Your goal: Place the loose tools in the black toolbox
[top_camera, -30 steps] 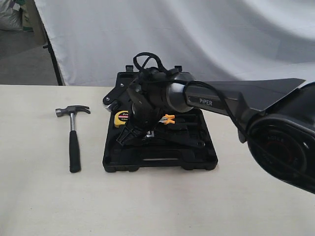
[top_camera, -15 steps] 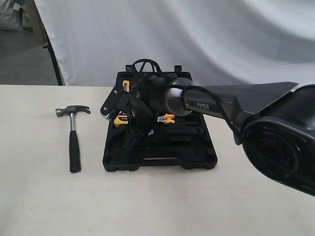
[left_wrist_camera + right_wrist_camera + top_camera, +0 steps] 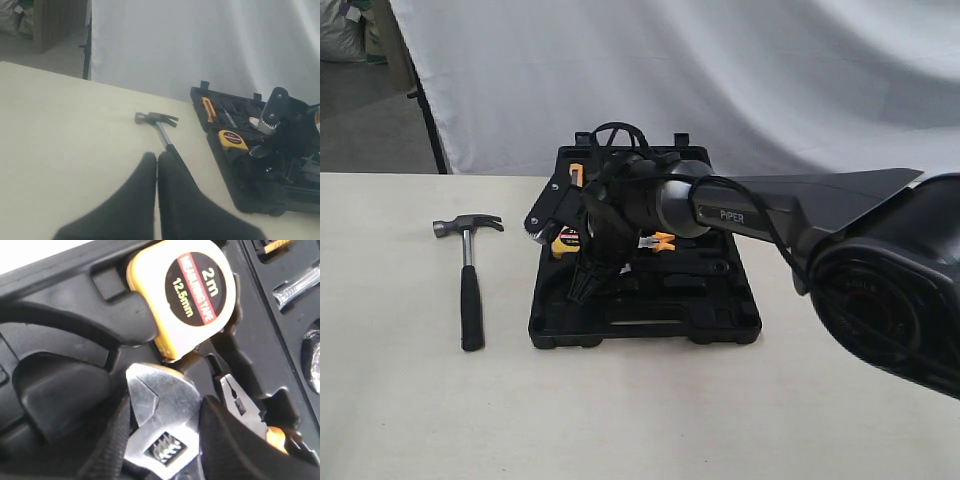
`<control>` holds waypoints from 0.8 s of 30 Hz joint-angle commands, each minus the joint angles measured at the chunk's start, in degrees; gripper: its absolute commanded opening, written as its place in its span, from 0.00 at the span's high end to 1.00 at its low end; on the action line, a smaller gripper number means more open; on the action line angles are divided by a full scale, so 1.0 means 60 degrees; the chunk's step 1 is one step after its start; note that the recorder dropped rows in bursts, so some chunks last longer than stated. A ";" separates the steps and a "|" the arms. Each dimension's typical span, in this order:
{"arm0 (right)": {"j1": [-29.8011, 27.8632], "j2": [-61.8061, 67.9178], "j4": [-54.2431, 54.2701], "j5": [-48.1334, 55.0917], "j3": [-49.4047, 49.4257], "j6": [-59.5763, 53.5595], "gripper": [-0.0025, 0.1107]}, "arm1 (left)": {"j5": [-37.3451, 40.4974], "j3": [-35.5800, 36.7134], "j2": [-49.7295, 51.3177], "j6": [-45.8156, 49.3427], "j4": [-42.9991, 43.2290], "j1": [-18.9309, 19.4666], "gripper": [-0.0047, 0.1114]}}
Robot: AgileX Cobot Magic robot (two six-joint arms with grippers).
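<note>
The black toolbox lies open in the middle of the table. My right gripper points down into its left half and is shut on the head of a silver adjustable wrench, which sits between the fingers. Just beyond the wrench a yellow tape measure sits in its recess. A hammer with a black grip lies loose on the table left of the box. My left gripper hovers above the table well away from the hammer, shut and empty.
Orange-handled pliers lie in the box beside the wrench, and a chrome piece fills a slot nearby. An orange tool sits in the lid. A white cloth backdrop hangs behind the table.
My right gripper, still holding the wrench, shifted slightly left and down, then held nearly still. The hammer has not moved.
</note>
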 commanded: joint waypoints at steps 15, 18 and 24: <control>-0.0012 0.0159 -0.0205 0.0302 -0.0032 0.1316 0.39 | -0.0069 -0.0025 -0.0030 -0.0046 0.0042 0.0242 0.95; -0.0033 -0.0138 -0.0205 0.0506 -0.0032 0.1316 0.39 | -0.0069 -0.0025 -0.0030 -0.0046 0.0042 0.0242 0.95; -0.0033 -0.0762 -0.0205 0.0218 -0.0032 0.1558 0.46 | -0.0069 -0.0025 -0.0030 -0.0046 0.0042 0.0242 0.95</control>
